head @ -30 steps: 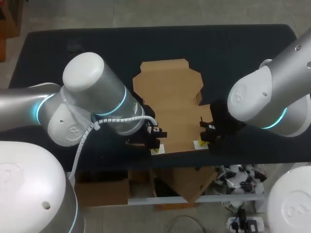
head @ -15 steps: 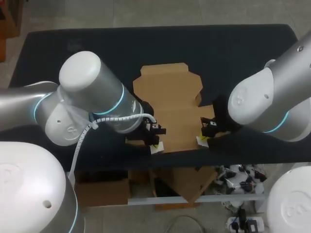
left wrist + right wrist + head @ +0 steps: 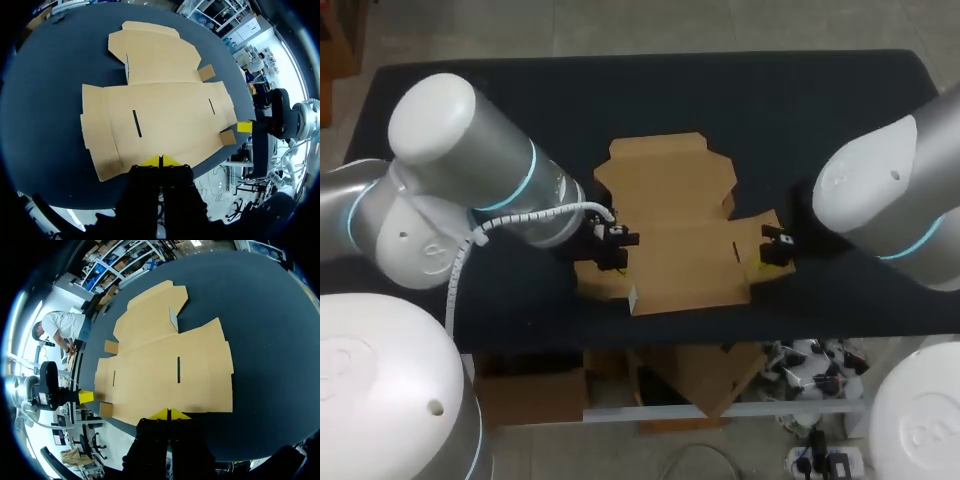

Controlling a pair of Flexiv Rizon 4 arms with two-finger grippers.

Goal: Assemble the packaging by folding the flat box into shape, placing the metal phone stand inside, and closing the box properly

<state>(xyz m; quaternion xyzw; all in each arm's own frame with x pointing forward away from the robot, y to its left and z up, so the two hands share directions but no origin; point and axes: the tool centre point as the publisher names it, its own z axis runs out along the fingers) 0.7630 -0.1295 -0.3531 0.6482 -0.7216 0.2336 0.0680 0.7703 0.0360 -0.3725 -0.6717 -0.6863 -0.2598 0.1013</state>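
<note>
— How far along?

— Hardly begun. Looking at the flat box (image 3: 670,225) spread unfolded on the desk (image 3: 470,110), about midway along and close to the edge on the robot's side. No panel raised, no wall formed. Left to do, judging by this: folding, loading, closing. Nearly all of it.

— And the metal phone stand?

— Not to be found in any view. Cannot say where.

— Pincers?

— From above, can place the left pincer (image 3: 617,245) at the box's left side and the right pincer (image 3: 772,250) at its right rim, but cannot read the tips there. Need the wrist views for that. Find yellow tips pressed together on each, only a hairline between, over the cardboard's edge. Nothing seen clamped. Cannot tell whether touching the board.

— Anything else given only by the wrists?

— Two narrow slits (image 3: 137,123) cut in the broad panel, plain there, barely marks from above. Also, from the left wrist, the other arm's yellow tip just beside a small tab (image 3: 227,137) at the box's corner.

— And only from above?

— Both arms at once, flanking the box from either side.
</note>
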